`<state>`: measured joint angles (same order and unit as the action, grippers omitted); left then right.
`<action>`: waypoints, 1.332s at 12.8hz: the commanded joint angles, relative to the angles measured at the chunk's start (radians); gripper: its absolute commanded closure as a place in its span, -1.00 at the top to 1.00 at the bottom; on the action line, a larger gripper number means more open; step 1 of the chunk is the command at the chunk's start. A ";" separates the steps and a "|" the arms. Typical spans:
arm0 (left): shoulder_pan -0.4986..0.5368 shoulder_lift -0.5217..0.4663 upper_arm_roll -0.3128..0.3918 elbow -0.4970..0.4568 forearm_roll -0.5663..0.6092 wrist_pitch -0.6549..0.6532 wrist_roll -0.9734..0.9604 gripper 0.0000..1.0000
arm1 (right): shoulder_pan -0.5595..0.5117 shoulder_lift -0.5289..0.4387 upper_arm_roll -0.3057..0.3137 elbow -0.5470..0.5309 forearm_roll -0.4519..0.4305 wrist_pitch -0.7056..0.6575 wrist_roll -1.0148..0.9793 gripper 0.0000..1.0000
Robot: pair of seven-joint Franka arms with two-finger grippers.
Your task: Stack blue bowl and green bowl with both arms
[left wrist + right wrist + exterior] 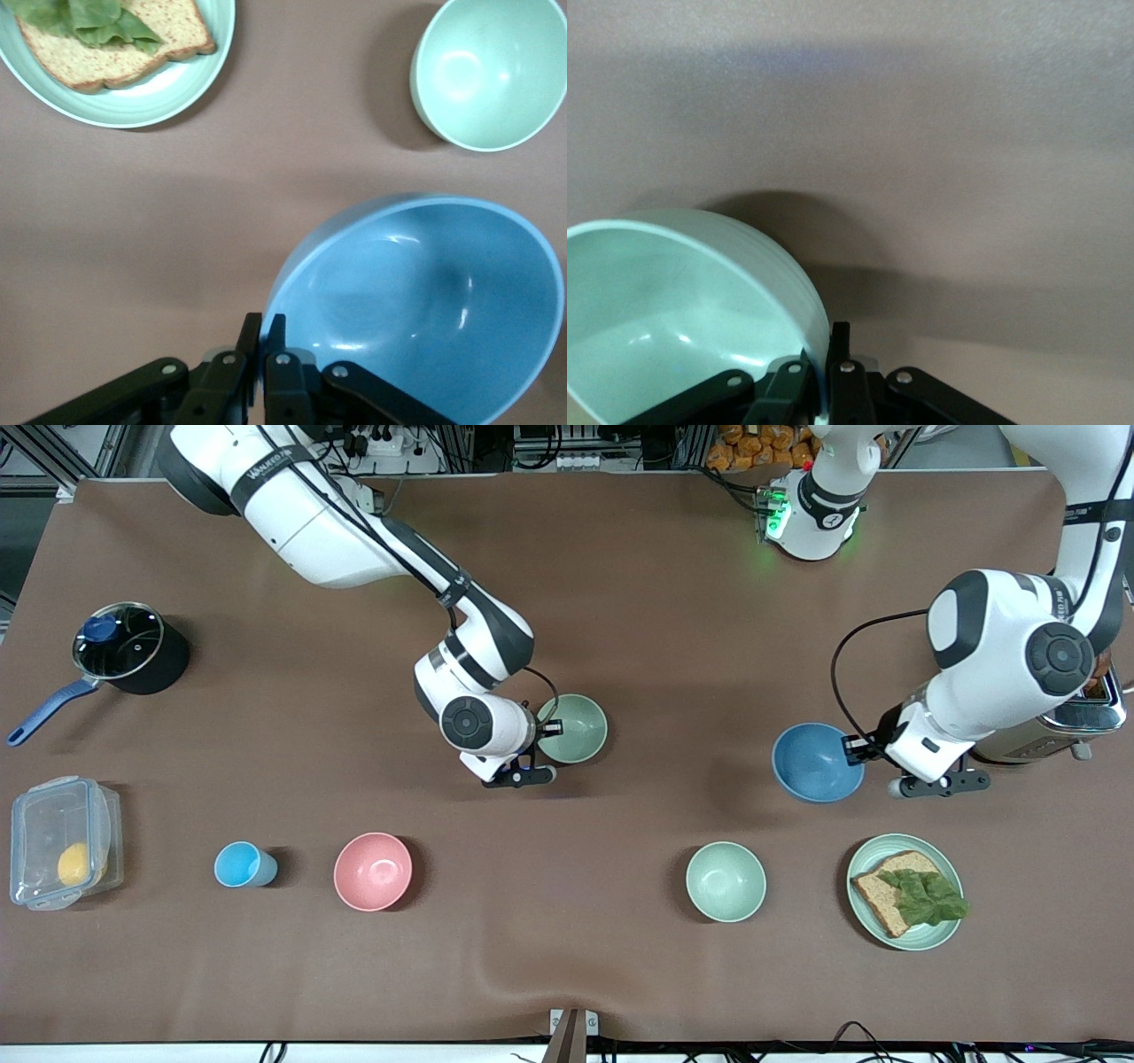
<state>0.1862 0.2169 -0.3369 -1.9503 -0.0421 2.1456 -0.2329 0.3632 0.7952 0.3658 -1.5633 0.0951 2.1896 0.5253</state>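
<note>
The blue bowl [816, 762] is tilted and held above the table toward the left arm's end. My left gripper [858, 751] is shut on its rim; the left wrist view shows the bowl [425, 301] with the rim between the fingers. The sage green bowl [574, 728] is held near the table's middle. My right gripper [542, 731] is shut on its rim; the right wrist view shows the bowl [673, 319] with its wall between the fingers.
A paler mint bowl [726, 881] and a mint plate with bread and lettuce [905, 891] lie nearer the front camera. A pink bowl [373, 871], a light-blue cup [241, 864], a clear box [60, 842], a lidded pot [124, 650] and a toaster [1076, 713] stand around.
</note>
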 commanded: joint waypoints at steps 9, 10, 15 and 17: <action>0.007 -0.017 -0.062 0.088 -0.022 -0.104 -0.051 -1.00 | 0.036 -0.046 -0.082 0.005 -0.005 -0.085 0.047 1.00; 0.006 -0.017 -0.063 0.090 -0.022 -0.118 -0.051 -1.00 | 0.010 -0.069 -0.077 0.003 -0.002 -0.106 0.047 1.00; -0.002 0.019 -0.120 0.088 -0.024 -0.128 -0.049 -1.00 | -0.069 -0.200 -0.071 0.006 0.017 -0.247 0.044 1.00; -0.002 0.027 -0.137 0.083 -0.025 -0.131 -0.051 -1.00 | -0.101 -0.226 -0.071 0.006 0.020 -0.286 0.033 1.00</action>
<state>0.1808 0.2374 -0.4583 -1.8698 -0.0421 2.0312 -0.2767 0.2993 0.6080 0.2800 -1.5296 0.1004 1.9282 0.5526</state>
